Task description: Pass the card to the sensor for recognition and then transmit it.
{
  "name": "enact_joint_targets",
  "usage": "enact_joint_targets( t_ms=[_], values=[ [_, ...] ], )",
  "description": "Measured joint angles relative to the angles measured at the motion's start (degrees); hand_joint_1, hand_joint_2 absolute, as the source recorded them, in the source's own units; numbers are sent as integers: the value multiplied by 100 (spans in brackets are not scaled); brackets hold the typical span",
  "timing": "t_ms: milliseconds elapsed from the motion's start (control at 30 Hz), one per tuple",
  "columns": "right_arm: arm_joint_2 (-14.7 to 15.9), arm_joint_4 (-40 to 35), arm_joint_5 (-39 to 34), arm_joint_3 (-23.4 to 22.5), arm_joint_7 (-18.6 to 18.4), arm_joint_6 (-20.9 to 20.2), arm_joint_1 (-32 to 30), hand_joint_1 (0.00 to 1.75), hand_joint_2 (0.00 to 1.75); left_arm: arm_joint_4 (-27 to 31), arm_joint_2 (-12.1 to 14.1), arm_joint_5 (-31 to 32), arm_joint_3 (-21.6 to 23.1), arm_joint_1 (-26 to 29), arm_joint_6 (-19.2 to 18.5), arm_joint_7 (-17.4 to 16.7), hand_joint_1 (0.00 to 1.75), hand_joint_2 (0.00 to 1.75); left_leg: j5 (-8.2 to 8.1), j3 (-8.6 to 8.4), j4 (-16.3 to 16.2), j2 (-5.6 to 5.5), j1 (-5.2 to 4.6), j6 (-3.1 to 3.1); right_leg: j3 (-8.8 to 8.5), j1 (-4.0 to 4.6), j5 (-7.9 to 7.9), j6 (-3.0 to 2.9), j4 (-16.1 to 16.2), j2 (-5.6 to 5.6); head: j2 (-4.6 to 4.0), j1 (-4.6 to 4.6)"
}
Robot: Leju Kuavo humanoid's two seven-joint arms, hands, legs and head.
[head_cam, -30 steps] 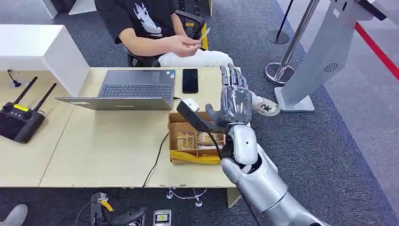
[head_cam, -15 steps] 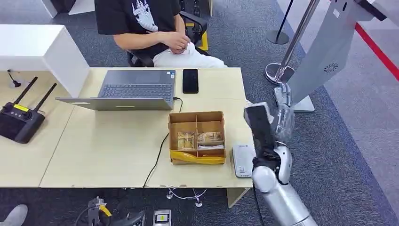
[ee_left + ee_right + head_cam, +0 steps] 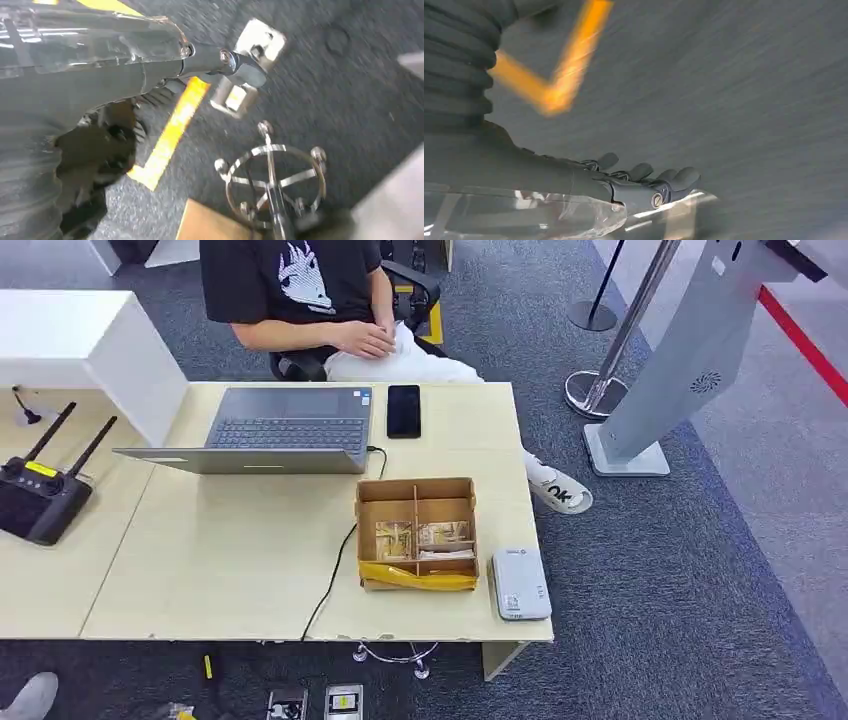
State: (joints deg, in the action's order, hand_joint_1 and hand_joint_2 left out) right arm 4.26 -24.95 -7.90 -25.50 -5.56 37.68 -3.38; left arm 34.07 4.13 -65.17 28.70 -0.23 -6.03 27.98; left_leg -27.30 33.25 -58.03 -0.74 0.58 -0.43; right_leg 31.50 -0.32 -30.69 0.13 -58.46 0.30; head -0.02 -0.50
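The right hand (image 3: 644, 187) hangs over carpet, fingers loosely apart and holding nothing; the left hand's (image 3: 220, 60) fingers I cannot tell. No card is visible; the white card reader (image 3: 520, 582) sits lower centre, so the handover looks finished

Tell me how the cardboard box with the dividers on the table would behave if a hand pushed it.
The cardboard box would probably slide easily: it sits flat on the smooth table and looks light. Its thin walls would likely flex if squeezed. The black cable alongside might get dragged with it.
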Motion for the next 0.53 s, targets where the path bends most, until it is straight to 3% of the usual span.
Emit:
enact_joint_targets(
  t_ms=[33, 100, 133, 167, 200, 267, 300, 367, 400, 433, 533],
  values=[
    [-81, 225, 379, -122, -364, -2, -38, 175, 175, 50, 43, -100, -28, 74, -15, 0, 175, 175, -7, 10, 5, 25, 1, -7, -5, 4, 0, -1, -12, 29, 0, -2],
    [-436, 412, 1882, -636, -1257, -4, 135, 175, 175, 173, 100, -311, -74, 172, -142, 0, 175, 175, -13, -7, 5, 62, 4, -14, 4, 5, 1, -4, -14, 66, 0, -2],
    [-734, 357, 3156, -1139, -1370, -7, 305, 175, 175, 247, 144, -440, -103, 190, -230, 0, 175, 175, -11, -26, 5, 72, 13, -18, 9, 14, 3, -11, -14, 77, 0, 0],
    [-919, 355, 4272, -1582, -1197, -45, 449, 175, 175, 304, 187, -583, -131, 192, -338, 6, 175, 175, -9, -34, 5, 73, 19, -20, 3, 17, 1, -13, -11, 74, 0, 9],
    [-1083, 441, 5379, -2022, -763, -198, 570, 175, 175, 350, 216, -758, -168, 199, -478, 80, 175, 175, -7, -46, 5, 67, 18, -19, -7, 15, -4, -17, -10, 65, 0, -2],
    [-1108, 729, 6852, -2552, 655, -885, 668, 175, 175, 391, 258, -1098, -240, 251, -529, 339, 175, 175, -5, -52, 5, 34, 21, -17, -35, 21, -12, -21, -11, 30, 0, -15],
    [-1091, 860, 7233, -2700, 1444, -1352, 726, 175, 175, 387, 299, -1255, -306, 300, -496, 451, 175, 175, -4, -52, 5, 36, 25, -19, -39, 25, -11, -23, -11, 32, 0, -7],
    [-1080, 958, 7332, -2908, 2313, -1845, 806, 175, 175, 339, 387, -1520, -435, 350, -417, 509, 175, 175, -4, -56, 5, 42, 23, -20, -36, 23, -6, -25, -12, 38, 0, 4],
    [-1082, 1009, 7440, -3008, 2573, -1900, 828, 154, 175, 256, 417, -1677, -514, 328, -374, 459, 30, 175, -4, -56, 4, 40, 23, -20, -38, 23, -6, -25, -12, 36, 0, -4],
    [-1086, 1095, 7613, -3086, 2785, -1913, 862, 0, 175, 110, 428, -1881, -614, 275, -246, 285, 0, 175, -3, -55, 4, 33, 23, -19, -40, 23, -7, -25, -11, 30, 0, -4],
    [-1141, 1332, 7946, -3185, 2615, -1919, 979, 0, 175, -466, 380, -2330, -903, 37, 515, -438, 0, 175, -3, -56, 4, 27, 23, -20, -42, 23, -7, -26, -12, 23, 0, -2]
  ],
)
